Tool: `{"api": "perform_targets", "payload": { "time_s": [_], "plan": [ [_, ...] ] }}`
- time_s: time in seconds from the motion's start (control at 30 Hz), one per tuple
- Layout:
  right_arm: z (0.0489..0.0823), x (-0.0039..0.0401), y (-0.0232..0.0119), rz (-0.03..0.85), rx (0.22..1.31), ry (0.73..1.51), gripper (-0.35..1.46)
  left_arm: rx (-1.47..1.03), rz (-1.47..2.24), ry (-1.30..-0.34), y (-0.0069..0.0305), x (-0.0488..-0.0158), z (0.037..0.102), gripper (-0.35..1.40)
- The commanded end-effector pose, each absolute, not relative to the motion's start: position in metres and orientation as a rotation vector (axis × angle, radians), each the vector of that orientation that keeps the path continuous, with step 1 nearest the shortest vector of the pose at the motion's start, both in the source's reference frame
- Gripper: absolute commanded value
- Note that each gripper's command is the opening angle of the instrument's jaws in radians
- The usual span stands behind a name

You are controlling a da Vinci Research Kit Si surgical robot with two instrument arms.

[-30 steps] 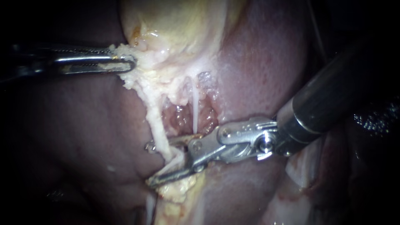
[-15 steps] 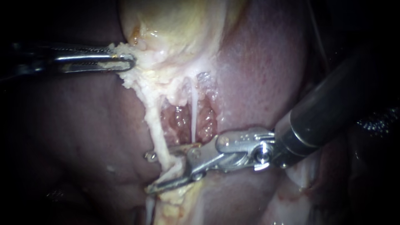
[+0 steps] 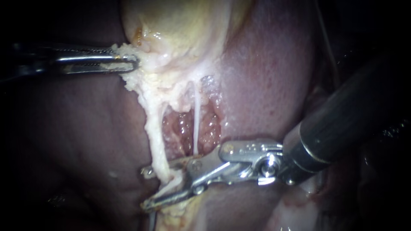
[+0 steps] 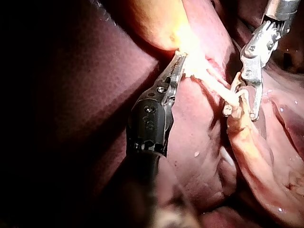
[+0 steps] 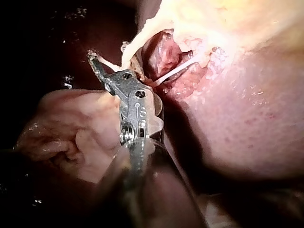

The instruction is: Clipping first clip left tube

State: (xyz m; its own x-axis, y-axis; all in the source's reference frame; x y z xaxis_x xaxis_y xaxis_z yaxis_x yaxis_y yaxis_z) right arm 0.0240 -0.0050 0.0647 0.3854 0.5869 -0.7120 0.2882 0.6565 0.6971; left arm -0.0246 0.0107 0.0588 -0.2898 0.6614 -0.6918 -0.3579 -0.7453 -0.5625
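At lower centre of the endoscope view: right instrument [image 3: 146,189] comes in from the right, claw wide open. The left tube [image 3: 155,137] runs down through the gap. Both tips sit past the tube, over bare liver [image 3: 85,141].

Just behind: a raw reddish window [image 3: 182,128] between the left tube and the thin white right tube [image 3: 196,124]. The right tube's lower end is just beside the claw's hinge. Smooth liver lies open on both sides of the tubes.

Farther up: left instrument [image 3: 135,65], claw clamped on pale fatty tissue [image 3: 141,72] at the gallbladder [image 3: 184,25] edge. The left tube runs straight down from there.

Left wrist view shows both tips of the right claw beyond the tube, with the tube crossing between them. Right wrist view shows only one tip clearly, the thin right tube passing behind the hinge, and a pink tissue fold [image 5: 71,137] beside the shaft.
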Motion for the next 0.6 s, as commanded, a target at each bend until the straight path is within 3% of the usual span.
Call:
{"api": "perform_targets", "payload": {
  "time_s": [0.03,0.2,0.5,0.6],
  "plan": [
    [0.0648,0.0240,-0.0050,0.231,0.885,1.197,0.41,-1.313,2.067,-0.401,0.0107,-0.0246,0.0588,-0.35],
    [0.0648,0.0241,-0.0050,0.281,0.918,1.172,0.32,-1.313,2.067,-0.401,0.0107,-0.0246,0.0588,-0.35],
    [0.0652,0.0239,-0.0050,0.306,0.933,1.159,-0.07,-1.313,2.067,-0.401,0.0107,-0.0246,0.0588,-0.35],
    [0.0653,0.0237,-0.0050,0.348,0.965,1.135,-0.34,-1.311,2.067,-0.397,0.0107,-0.0246,0.0589,-0.35]
  ]
}}
